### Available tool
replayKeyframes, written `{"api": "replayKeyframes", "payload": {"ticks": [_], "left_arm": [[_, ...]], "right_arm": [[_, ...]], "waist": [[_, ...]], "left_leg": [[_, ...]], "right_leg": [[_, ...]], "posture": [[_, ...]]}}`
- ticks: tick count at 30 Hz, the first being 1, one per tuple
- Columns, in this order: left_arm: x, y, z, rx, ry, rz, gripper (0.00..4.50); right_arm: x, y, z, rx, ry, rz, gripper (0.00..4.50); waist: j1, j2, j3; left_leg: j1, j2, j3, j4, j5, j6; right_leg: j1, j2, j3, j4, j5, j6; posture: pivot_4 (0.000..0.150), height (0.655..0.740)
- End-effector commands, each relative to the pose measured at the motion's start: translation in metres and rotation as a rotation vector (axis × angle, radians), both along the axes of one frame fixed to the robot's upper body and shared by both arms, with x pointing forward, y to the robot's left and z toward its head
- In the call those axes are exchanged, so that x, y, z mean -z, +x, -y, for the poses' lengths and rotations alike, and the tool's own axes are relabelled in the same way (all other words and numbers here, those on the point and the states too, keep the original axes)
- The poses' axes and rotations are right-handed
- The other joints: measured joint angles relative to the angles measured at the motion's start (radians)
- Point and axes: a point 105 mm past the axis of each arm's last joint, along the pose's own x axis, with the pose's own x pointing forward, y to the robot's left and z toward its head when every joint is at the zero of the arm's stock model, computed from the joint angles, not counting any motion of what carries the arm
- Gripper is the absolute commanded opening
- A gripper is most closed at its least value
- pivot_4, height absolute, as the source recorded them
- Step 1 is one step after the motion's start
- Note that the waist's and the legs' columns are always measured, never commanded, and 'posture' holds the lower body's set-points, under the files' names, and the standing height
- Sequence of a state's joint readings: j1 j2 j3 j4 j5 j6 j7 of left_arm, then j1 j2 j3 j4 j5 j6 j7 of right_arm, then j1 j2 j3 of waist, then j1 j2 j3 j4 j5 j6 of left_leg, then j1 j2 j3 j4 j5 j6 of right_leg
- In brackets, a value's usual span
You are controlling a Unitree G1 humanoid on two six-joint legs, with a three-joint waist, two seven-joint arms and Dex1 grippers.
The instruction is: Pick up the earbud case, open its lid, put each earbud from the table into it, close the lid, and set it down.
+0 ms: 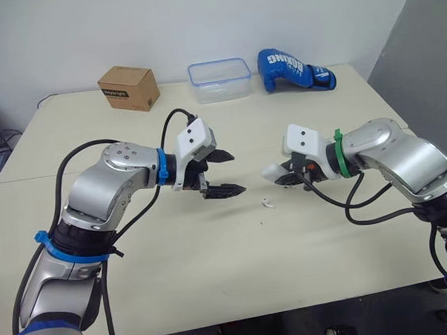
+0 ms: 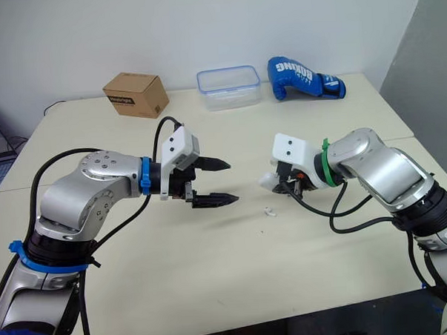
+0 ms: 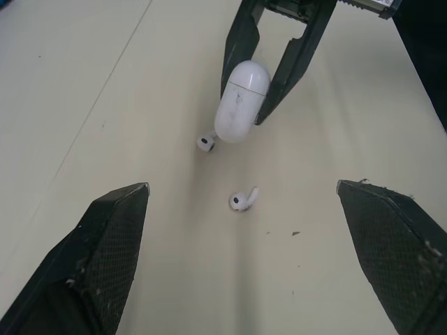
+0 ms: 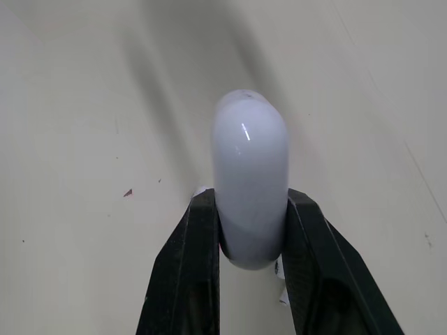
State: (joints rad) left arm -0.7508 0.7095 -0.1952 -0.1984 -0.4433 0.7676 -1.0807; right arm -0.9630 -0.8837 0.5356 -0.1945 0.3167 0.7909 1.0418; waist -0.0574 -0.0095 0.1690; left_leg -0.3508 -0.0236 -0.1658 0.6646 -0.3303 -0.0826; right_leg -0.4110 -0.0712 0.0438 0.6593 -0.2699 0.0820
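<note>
In the head views, the left gripper (image 1: 235, 173) hangs over the desk (image 1: 213, 272) a little left of the frame's centre. Its 2 black fingers are wide apart and nothing is between them. The right gripper (image 1: 277, 176) faces it from right of centre and is clamped on the white earbud case (image 1: 271, 172), which it holds low over the desk. 1 white earbud (image 1: 267, 203) lies on the desk between the 2 grippers, just below the case in the frame. Along the far edge of the desk we see a cardboard box (image 1: 129, 88) at upper left, a clear plastic container (image 1: 220, 80) in the upper middle and a blue boxing glove (image 1: 293, 69) to its right.

In the left wrist view, a second earbud (image 3: 205, 142) lies just beside the end of the case; whether they touch, we cannot tell. The lid of the case is shut.

In the right wrist view, the 2 fingers (image 4: 199, 265) press the case on both sides, and its rounded end stands out beyond them.
</note>
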Motion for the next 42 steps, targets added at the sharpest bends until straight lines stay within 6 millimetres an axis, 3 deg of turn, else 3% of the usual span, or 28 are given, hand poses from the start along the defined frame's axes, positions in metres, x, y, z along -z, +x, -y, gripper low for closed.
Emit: {"api": "replayKeyframes", "payload": {"ticks": [1, 5, 19, 39, 42], "left_arm": [[-0.012, -0.002, 0.015, 0.056, -0.007, 0.076, 4.11], [-0.007, 0.003, 0.026, 0.059, 0.005, 0.101, 3.0], [0.002, 0.006, 0.045, 0.111, 0.029, 0.117, 3.0], [0.015, 0.009, 0.041, 0.087, 0.07, 0.101, 3.0], [0.013, 0.01, 0.042, 0.082, 0.056, 0.106, 2.4]], "right_arm": [[-0.014, -0.005, -0.007, -0.089, -0.029, 0.062, 0.78], [-0.014, -0.004, -0.013, -0.128, -0.045, 0.064, 0.78], [-0.017, 0.0, -0.02, -0.165, -0.076, 0.063, 0.78], [-0.025, 0.005, -0.022, -0.162, -0.081, 0.064, 0.78], [-0.025, 0.005, -0.021, -0.159, -0.081, 0.065, 0.78]], "waist": [[0.001, 0.0, 0.0], [0.001, 0.0, 0.0], [0.001, 0.0, 0.0], [0.0, 0.0, 0.0], [0.0, 0.0, 0.0]], "left_leg": [[0.0, 0.0, 0.0, 0.0, 0.0, 0.0], [0.0, 0.0, 0.0, 0.001, 0.0, 0.0], [-0.001, 0.0, 0.0, 0.001, 0.0, 0.0], [-0.001, 0.0, 0.0, 0.001, 0.0, 0.0], [-0.001, 0.0, 0.0, 0.001, 0.0, 0.0]], "right_leg": [[0.0, 0.0, 0.0, 0.0, 0.0, 0.0], [0.0, 0.0, 0.0, 0.0, 0.0, 0.0], [-0.001, 0.0, 0.0, 0.0, 0.0, 0.0], [-0.001, 0.0, 0.0, 0.001, 0.0, 0.0], [-0.002, 0.0, 0.0, 0.002, 0.0, 0.0]], "posture": [[0.15, 0.74], [0.15, 0.74], [0.15, 0.74], [0.15, 0.74], [0.15, 0.74]]}}
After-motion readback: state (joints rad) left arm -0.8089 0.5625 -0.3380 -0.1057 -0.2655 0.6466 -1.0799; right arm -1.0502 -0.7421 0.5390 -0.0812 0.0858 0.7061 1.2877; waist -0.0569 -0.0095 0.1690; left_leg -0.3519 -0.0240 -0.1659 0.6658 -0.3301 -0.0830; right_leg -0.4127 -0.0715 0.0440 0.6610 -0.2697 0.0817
